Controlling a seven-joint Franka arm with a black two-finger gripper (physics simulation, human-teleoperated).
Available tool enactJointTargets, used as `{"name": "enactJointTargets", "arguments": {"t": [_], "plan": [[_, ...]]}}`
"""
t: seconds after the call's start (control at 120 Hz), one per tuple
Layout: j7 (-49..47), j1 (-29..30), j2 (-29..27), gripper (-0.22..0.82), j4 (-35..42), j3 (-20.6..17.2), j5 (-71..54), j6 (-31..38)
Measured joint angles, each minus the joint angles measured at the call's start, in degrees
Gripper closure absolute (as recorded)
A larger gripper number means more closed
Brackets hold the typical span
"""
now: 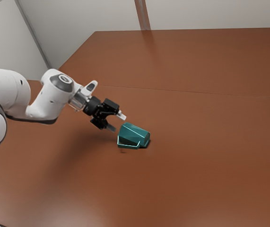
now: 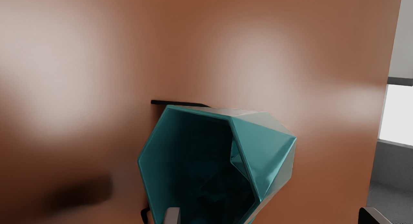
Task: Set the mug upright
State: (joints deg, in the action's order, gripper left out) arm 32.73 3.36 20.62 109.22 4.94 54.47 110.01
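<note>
**Open gripper beside an overturned mug, exterior and wrist views.**

The gripper [image 1: 116, 122] is shown with its two fingers spread well apart; nothing is held between them. In the exterior view, the arm [image 1: 45, 101] is seen to enter from nine o'clock, and the hand is tilted, with one pale fingertip [image 1: 121, 115] directed toward three o'clock and the other toward five o'clock. The teal, faceted mug [image 1: 137, 134] is found close to the fingertips, at about four o'clock from the gripper and just off the centre of that view, toward six o'clock. It is laid on its side on the brown table [image 1: 196, 151], its mouth turned roughly toward nine o'clock, on the gripper's side. A narrow gap is seen between the fingertips and the mug.

In the wrist view, the dark interior of the mug is exposed to the camera. One finger is overlapped with the near part of the mouth; whether it is placed in front of the opening or within it cannot be told from that view. The other finger is set well clear of the mug's outer wall.
</note>
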Motion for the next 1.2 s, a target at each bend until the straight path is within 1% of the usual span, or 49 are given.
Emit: {"name": "enactJointTargets", "arguments": {"t": [0.375, 0.475, 0.508, 0.625, 0.667, 0.717, 0.775, 0.85, 0.942, 1.1, 1.2], "plan": [[5.0, -0.4, 1.5, 0.0, -0.1, -1.2, 4.6, 0.9], [5.9, -0.5, 2.1, 0.01, 0.0, -2.1, 6.1, 1.1], [6.2, -0.5, 2.2, 0.05, 0.0, -2.3, 6.4, 1.1], [7.0, -0.5, 2.4, 0.35, -0.1, -2.4, 6.9, 1.3], [7.3, -0.5, 2.4, 0.45, -0.2, -2.4, 6.9, 1.3], [7.6, -0.5, 2.3, 0.53, -0.3, -2.4, 6.9, 1.2], [7.9, -0.5, 2.2, 0.61, -0.3, -2.4, 7.0, 1.1], [8.2, -0.5, 2.0, 0.67, -0.3, -2.4, 7.0, 0.9], [8.5, -0.5, 1.9, 0.72, -0.3, -2.5, 6.9, 0.8], [8.9, -0.5, 1.0, 0.75, -0.3, -2.5, 6.8, 0.6], [8.9, -0.7, -1.9, 0.76, 0.0, -2.5, 6.6, 0.5]]}}
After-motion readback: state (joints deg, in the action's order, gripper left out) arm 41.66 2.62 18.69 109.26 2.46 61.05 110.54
